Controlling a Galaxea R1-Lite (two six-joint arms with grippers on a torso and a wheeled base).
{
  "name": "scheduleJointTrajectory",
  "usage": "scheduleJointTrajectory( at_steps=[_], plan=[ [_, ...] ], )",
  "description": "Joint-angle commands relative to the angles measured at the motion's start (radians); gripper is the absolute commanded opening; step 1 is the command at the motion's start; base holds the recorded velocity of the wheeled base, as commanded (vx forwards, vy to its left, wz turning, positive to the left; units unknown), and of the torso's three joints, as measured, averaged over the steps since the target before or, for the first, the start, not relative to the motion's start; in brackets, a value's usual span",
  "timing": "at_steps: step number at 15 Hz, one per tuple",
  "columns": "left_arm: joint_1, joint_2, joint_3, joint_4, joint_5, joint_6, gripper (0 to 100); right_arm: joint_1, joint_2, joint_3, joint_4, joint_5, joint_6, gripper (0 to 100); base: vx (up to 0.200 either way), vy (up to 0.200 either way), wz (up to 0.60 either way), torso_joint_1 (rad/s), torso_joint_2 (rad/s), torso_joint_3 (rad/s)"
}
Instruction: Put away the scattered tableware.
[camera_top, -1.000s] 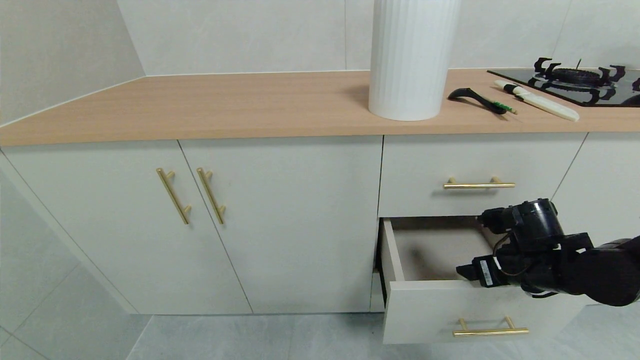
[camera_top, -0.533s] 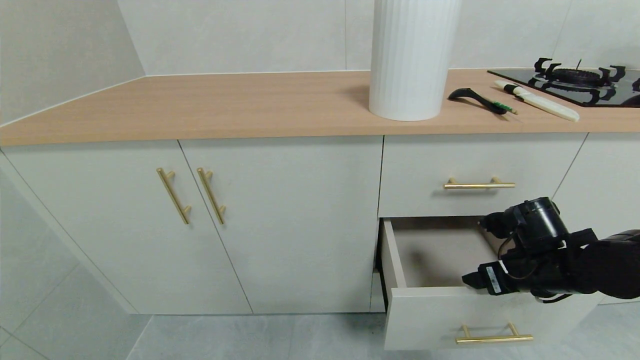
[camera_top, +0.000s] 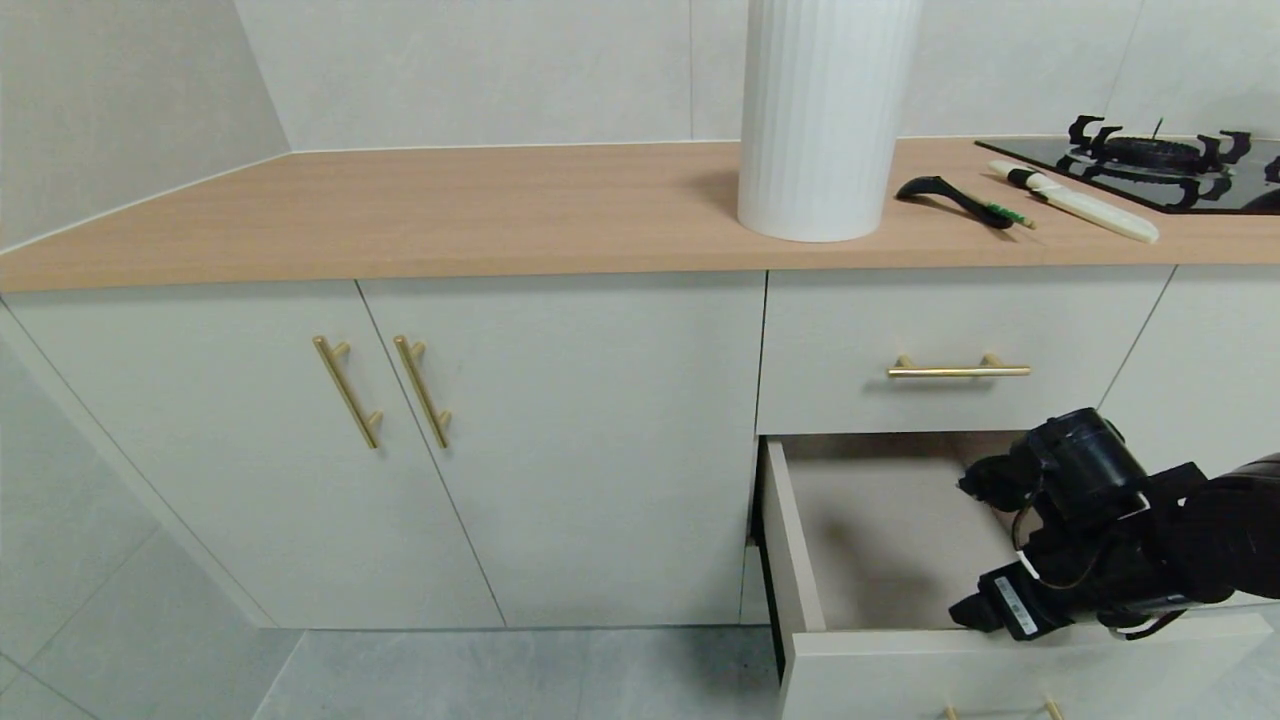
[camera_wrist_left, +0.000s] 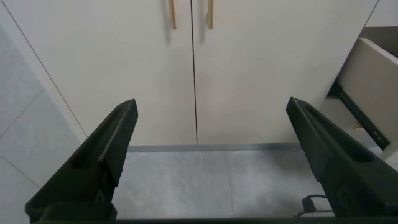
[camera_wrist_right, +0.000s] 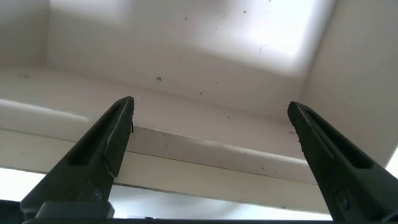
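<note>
So far only the lower drawer (camera_top: 795, 520) is open, right end effector (camera_top: 1000, 608) spread over its front, left end effector (camera_wrist_left: 211, 109) spread too; black spoon (camera_top: 950, 197) and white knife (camera_top: 1085, 210) lie on the worktop (camera_top: 450, 210).

White ribbed vase (camera_top: 820, 120), black spoon (camera_top: 948, 196)

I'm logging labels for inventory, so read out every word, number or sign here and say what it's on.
No text reads clearly.
Small white sticker on the black right gripper: dark print, too small to read.
Green end of the black ladle on the wooden countertop: any marking too small to tell.
White ribbed vase, pale drawer fronts: none.
</note>
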Motion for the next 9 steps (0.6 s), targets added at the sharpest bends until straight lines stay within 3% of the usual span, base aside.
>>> scheduleJointTrajectory(
  at_steps=[1, 9],
  plan=[
    [0.000, 0.001, 0.000, 0.000, 0.000, 0.000, 100, 0.021, -0.020, 0.000, 0.036, 0.000, -0.005, 100, 0.000, 0.000, 0.00, 0.000, 0.00, 0.000],
    [0.000, 0.001, 0.000, 0.000, 0.000, 0.000, 100, 0.081, -0.075, -0.005, 0.274, 0.000, -0.077, 100, 0.000, 0.000, 0.00, 0.000, 0.00, 0.000]
  ],
)
